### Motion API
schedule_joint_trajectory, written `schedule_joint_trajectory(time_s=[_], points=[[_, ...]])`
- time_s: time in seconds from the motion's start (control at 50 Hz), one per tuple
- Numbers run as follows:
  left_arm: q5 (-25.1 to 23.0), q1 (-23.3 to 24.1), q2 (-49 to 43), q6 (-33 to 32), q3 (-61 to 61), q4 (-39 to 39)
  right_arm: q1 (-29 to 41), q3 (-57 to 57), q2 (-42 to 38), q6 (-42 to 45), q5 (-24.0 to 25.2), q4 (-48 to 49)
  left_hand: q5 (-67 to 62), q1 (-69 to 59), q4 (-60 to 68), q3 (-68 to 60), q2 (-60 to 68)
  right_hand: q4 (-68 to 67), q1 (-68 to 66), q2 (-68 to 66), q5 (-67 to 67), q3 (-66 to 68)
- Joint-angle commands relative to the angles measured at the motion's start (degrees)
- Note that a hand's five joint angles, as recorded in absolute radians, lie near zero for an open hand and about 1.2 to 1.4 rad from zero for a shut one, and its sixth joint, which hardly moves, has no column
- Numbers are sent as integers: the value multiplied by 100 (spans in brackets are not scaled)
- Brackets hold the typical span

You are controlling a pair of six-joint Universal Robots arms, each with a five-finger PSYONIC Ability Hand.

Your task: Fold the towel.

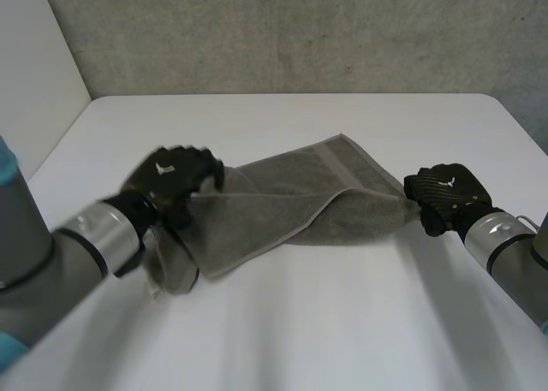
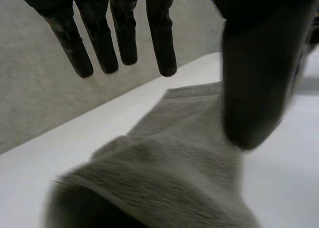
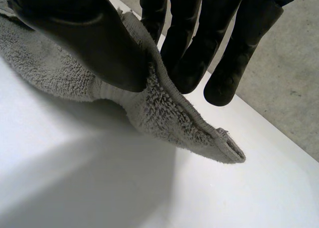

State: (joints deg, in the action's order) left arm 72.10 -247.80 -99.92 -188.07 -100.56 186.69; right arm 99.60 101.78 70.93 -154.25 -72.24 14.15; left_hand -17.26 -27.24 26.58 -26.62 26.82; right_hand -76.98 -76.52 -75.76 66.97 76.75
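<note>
Lit softly from overhead: bright on the white table point(image 1: 291, 340), with a broad, soft-edged grey shadow beneath the lifted towel point(image 3: 164, 113) in the right wrist view.

A white, smooth-topped table point(image 1: 291, 322) with rounded far corners stands against a grey concrete wall point(image 1: 300, 32). Directly on it lies a grey-brown terry-cloth towel point(image 1: 300, 198), rumpled and partly doubled over, stretched crosswise over the table's middle. One hemmed corner points toward the table's far edge, and a folded flap runs slantwise across the cloth. The end toward the table's right side is raised off the surface.
</note>
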Motion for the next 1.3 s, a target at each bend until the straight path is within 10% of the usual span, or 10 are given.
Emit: schedule_joint_trajectory(time_s=[0.02,1.3], points=[[489,346,-370,-81,-315,368,-2,0,0,0,0,0,-835,-838,903,-899,879,-302,-348,-424,303,325],[1605,672,-2401,-1267,643,1633,24,71,-9,9,8,0,-1104,-1107,1172,-1168,1148,-302,-348,-424,303,325]])
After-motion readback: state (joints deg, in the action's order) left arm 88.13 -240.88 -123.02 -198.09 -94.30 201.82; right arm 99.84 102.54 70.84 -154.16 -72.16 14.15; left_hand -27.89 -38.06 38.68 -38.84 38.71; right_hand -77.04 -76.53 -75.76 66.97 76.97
